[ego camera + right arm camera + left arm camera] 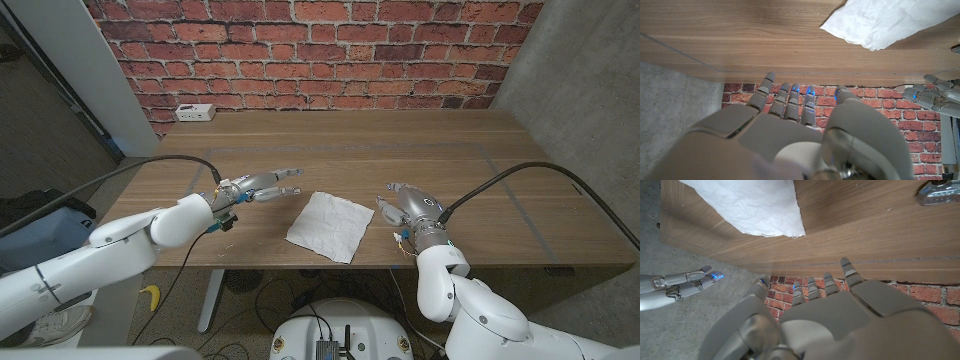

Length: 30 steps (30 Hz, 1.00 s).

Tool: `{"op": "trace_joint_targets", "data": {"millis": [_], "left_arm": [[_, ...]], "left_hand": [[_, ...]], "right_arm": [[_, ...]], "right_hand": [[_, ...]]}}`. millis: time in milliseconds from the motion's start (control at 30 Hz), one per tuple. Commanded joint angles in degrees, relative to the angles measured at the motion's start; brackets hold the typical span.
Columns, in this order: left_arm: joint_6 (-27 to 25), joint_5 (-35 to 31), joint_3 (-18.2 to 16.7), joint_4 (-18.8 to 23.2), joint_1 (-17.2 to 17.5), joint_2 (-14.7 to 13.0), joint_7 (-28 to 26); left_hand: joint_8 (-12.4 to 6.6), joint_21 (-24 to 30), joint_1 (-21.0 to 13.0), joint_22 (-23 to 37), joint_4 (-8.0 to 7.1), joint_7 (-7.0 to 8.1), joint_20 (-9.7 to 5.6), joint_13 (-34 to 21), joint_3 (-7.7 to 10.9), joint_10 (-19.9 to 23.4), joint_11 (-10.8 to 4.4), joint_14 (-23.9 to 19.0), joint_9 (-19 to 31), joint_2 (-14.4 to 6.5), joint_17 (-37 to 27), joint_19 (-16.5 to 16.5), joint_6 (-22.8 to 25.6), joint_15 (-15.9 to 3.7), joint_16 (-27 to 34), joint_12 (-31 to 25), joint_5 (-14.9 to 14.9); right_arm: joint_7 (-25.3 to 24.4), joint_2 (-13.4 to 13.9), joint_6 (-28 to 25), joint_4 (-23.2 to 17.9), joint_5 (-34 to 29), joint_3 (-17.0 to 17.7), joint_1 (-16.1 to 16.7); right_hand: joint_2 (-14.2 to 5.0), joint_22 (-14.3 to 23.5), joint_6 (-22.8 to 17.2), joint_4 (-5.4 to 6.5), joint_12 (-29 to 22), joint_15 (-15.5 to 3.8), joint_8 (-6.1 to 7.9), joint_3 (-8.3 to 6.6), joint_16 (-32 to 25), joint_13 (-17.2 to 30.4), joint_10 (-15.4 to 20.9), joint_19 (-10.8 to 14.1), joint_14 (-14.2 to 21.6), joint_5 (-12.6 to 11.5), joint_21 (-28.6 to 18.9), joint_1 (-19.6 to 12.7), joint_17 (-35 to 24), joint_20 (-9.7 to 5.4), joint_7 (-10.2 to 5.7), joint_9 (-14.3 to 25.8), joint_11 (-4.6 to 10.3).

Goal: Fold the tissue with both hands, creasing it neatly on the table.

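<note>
We see the tissue [330, 226] lying spread out on the wooden bench [440, 160], turned like a diamond, midway between our two hands and touched by neither. It looks like a single unfolded layer, a little rumpled, so we judge the fold not yet begun.

Our left hand [252, 190] hangs just beside the tissue's left corner, fingers [285, 192] stretched out and apart, holding nothing. Our right hand [408, 212] sits near the tissue's right corner, its fingers [790, 97] likewise extended and released, empty.

The step in hand is the approach and first grasp. To do it well, we should bring each hand down onto its own side of the tissue at the same time, so the sheet does not skid across the smooth wood. We would pinch only the thin top edge, lightly, since the paper will likely crumple or tear under a hard grip. Then we lift low, carry one edge over to meet the opposite edge squarely, and check the corners line up before pressing. One hand should pin the sheet while the other sweeps along the fold to set a clean crease.
</note>
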State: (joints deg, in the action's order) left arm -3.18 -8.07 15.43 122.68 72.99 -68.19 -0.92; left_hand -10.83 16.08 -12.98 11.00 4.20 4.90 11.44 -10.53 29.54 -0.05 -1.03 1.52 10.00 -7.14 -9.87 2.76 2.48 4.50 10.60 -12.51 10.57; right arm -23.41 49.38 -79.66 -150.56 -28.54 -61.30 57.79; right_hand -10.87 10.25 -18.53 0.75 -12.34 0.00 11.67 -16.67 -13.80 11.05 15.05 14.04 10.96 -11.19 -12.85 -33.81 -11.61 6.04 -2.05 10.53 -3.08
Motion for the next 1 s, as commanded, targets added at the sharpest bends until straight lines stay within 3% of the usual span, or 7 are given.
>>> {"op": "trace_joint_targets", "data": {"millis": [33, 633, 1000], "left_arm": [[-2.95, -0.71, -0.96, 3.19, 2.84, -2.39, 0.36], [-8.72, -2.53, -1.83, 7.69, 5.88, -5.52, 0.63], [-14.16, -5.12, -0.04, 11.19, 4.83, -7.31, 2.99]], "left_hand": [[-0.48, -0.10, -1.06, 0.12, 0.86, 0.16, 0.02, -0.20, 0.18, 0.65, -0.03, -0.19, 0.23, 0.05, -0.02, 0.13, 0.92, -0.04, -0.16, 0.11, -0.08], [-0.94, -0.27, -2.97, 0.12, 2.67, 0.17, -0.65, -0.19, 0.63, 2.22, -0.66, -0.82, 0.23, 0.43, 0.01, 0.84, 4.04, -0.54, -0.07, -0.11, -0.29], [-1.64, -0.46, -5.16, 0.02, 4.40, -0.30, -1.38, -0.17, 1.08, 3.75, -1.45, -1.43, 0.24, 0.86, 0.01, 1.50, 7.89, -1.05, 0.03, -0.30, -0.34]], "right_arm": [[3.50, -1.19, -0.33, 0.41, -6.06, -3.06, 1.13], [0.80, -1.53, -0.33, 0.66, -4.61, -6.28, 1.51], [-1.21, -1.33, -0.33, 0.42, -3.06, -7.28, 2.02]], "right_hand": [[-0.01, 0.17, -0.62, 0.03, -0.42, -0.12, 0.22, -0.51, -0.36, 0.28, 0.52, 0.40, 0.76, 0.28, -0.26, -0.59, -0.31, 0.07, 0.13, 0.20, 0.05], [-0.05, 0.18, -1.20, 0.04, -0.40, -0.26, 0.17, -1.08, -0.57, 0.31, 1.09, 0.67, 1.24, 0.30, -0.21, -0.60, -0.50, -0.07, 0.32, 0.21, 0.22], [0.04, 0.19, -1.97, -0.10, -0.39, -0.27, 0.28, -1.45, -0.67, 0.33, 1.51, 0.89, 1.46, 0.32, -0.20, -0.72, -0.59, -0.06, 0.53, 0.21, 0.15]]}}
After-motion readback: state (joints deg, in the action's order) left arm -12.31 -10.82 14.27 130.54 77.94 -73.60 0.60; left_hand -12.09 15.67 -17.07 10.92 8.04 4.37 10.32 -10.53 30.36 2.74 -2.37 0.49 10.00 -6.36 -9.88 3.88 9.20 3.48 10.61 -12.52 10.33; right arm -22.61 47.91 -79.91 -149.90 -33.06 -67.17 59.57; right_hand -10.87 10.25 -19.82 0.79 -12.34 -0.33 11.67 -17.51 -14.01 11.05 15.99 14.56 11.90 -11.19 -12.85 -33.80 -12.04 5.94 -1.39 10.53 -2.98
